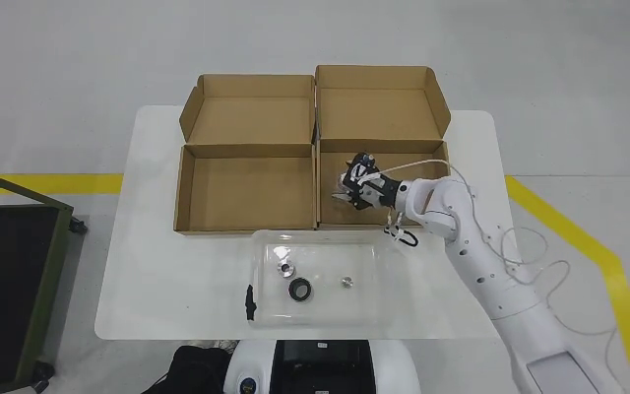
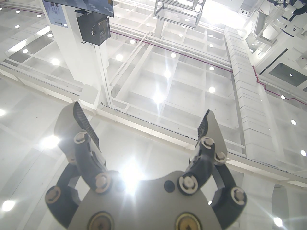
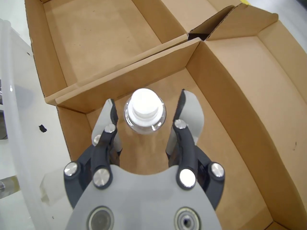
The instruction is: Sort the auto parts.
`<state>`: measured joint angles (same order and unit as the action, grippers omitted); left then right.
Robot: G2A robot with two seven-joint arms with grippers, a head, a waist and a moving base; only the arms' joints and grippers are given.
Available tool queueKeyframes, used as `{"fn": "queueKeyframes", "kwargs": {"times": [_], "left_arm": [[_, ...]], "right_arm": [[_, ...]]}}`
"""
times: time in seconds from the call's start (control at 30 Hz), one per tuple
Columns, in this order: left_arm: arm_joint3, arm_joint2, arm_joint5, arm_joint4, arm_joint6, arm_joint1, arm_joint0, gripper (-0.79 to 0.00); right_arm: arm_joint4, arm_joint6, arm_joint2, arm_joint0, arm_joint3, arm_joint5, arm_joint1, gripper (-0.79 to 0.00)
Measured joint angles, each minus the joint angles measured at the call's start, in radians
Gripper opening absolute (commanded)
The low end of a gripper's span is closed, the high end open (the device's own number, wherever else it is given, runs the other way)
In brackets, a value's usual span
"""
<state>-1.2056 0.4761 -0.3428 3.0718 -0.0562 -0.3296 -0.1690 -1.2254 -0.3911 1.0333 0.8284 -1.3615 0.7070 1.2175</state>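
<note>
Fig. Sorting station, one moment; top and both wrist views.

(a) R gripper [image 3: 147, 99], seen from above at [image 1: 346, 187], hangs above the R box [image 3: 239, 120], close to the wall that box shares w/ the L box [image 3: 96, 32]. Fingers [image 3: 189, 111] are apart and clamp nothing.

(b) White part [image 3: 144, 111]: round, w/ a stepped white top and a shiny rim. It sits btw. the R fingers w/ a gap visible on each side, inside the R box and near the shared wall. It looks to rest on the box floor, but contact cannot be told for sure.

(c) L gripper [image 2: 142, 109] points up at the ceiling. Its fingers are wide apart w/ nothing btw. them.

(d) Two cardboard boxes, lids folded back, stand side by side and touching on the white tabletop [image 1: 157, 246]: L box [image 1: 246, 187], R box [image 1: 389, 153].

(e) Clear tray [image 1: 364, 251] lies just in front of the boxes, nearer the robot. It holds a black ring [image 1: 300, 290] and two small metal parts, [image 1: 284, 267] and [image 1: 346, 283], all apart from one another.

(f) Black piece [image 1: 250, 301] lies at the tray's L edge; inside or outside cannot be told.
</note>
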Motion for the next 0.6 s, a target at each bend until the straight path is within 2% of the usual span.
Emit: {"fn": "queueKeyframes", "kwargs": {"times": [0.17,0.4,0.6], "left_arm": [[0.000,0.000,0.000,0.000,0.000,0.000,0.000,0.000],[0.000,0.000,0.000,0.000,0.000,0.000,0.000,0.000],[0.000,0.000,0.000,0.000,0.000,0.000,0.000,0.000]], "right_arm": [[-0.020,-0.047,0.052,0.053,-0.136,0.016,-0.020,0.000],[-0.006,-0.157,0.155,0.225,-0.417,0.078,-0.059,0.000],[-0.020,-0.246,0.191,0.372,-0.615,0.141,-0.084,0.000]]}}
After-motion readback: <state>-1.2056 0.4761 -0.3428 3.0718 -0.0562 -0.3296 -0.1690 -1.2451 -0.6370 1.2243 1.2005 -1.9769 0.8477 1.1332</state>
